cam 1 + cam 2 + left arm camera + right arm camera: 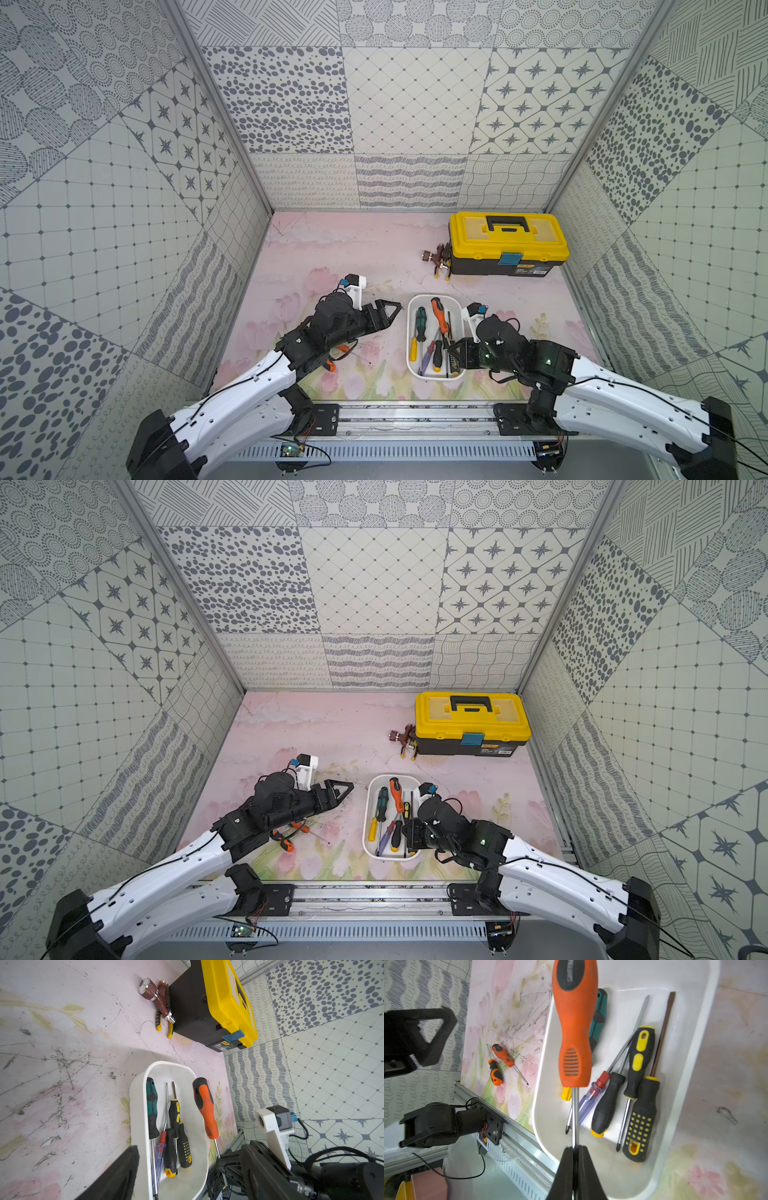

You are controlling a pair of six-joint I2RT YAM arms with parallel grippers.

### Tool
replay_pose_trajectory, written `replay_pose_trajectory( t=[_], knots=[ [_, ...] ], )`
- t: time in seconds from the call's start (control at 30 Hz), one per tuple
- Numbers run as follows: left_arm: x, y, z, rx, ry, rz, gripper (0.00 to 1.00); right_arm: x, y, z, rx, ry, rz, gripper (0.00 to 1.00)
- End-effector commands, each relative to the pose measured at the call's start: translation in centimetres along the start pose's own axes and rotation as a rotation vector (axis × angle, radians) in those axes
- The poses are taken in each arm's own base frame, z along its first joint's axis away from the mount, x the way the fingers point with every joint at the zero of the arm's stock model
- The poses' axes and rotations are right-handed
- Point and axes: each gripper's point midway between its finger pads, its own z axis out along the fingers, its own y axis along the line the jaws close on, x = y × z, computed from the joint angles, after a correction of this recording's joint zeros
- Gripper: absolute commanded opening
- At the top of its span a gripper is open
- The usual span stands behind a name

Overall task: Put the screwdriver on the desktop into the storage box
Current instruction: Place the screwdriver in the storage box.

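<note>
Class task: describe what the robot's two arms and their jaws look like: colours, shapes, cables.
The left arm and right arm have white shells, black joints and a black cable along each. Each wrist carries a white camera bracket with a blue plug. The left gripper and right gripper are black, their jaws hollow triangles.

Bright even light; soft shadows on desktop (pixel 353 257); edges bent.

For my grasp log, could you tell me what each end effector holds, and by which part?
The right end effector pinches the large orange screwdriver by its metal shaft; the left end effector is open and holds nothing.
</note>
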Motion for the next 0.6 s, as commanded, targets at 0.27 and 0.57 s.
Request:
replay_pose_trajectory(
  t=[0.27, 0.57],
  knots=[
    [-0.8, 3.3, -1.0, -0.188, -0.060, 0.012, 0.82, -0.9, -0.8, 0.6, 0.109, -0.028, 0.001, 0.00],
    [-0.7, 4.1, -1.1, -0.227, -0.060, 0.012, 0.82, -1.0, -0.8, 0.7, 0.143, -0.027, -0.011, 0.00]
  ],
)
